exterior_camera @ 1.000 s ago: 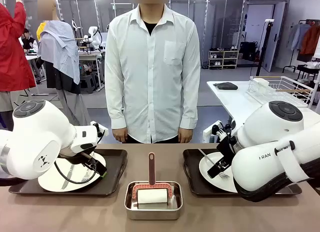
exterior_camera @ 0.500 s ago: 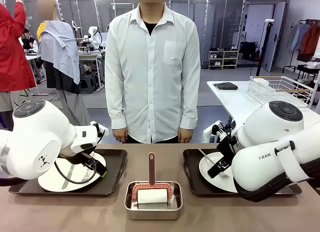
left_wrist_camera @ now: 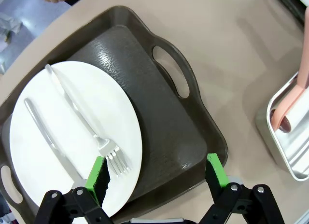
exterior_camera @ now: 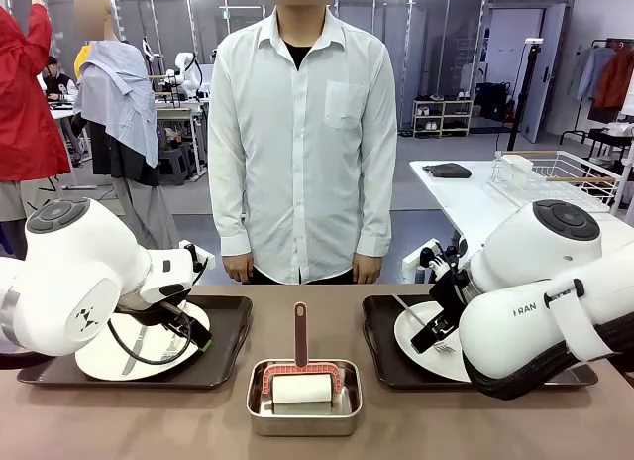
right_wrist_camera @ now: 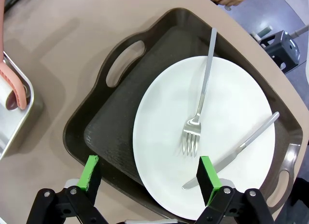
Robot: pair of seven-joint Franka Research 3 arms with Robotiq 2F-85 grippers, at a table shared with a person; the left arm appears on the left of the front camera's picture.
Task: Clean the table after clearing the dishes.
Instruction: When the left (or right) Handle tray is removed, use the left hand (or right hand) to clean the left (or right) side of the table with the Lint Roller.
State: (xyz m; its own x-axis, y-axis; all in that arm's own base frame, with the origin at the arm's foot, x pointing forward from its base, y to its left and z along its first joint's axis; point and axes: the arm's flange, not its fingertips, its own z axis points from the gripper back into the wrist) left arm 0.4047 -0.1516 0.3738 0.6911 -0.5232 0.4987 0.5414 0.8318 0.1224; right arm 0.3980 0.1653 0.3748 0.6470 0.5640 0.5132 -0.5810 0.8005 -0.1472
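Nothing moved; fork (right_wrist_camera: 202, 89) tines point toward right fingers (right_wrist_camera: 90, 172).

Left pincer (left_wrist_camera: 157, 172) and right pincer (right_wrist_camera: 148, 175), jaws wide apart, both downward-facing.

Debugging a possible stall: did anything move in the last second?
Nothing visibly changed. The left gripper stays open over the left plate, the right gripper stays open over the right plate, the lint roller stays in the steel tin, and the person stands at the far side.
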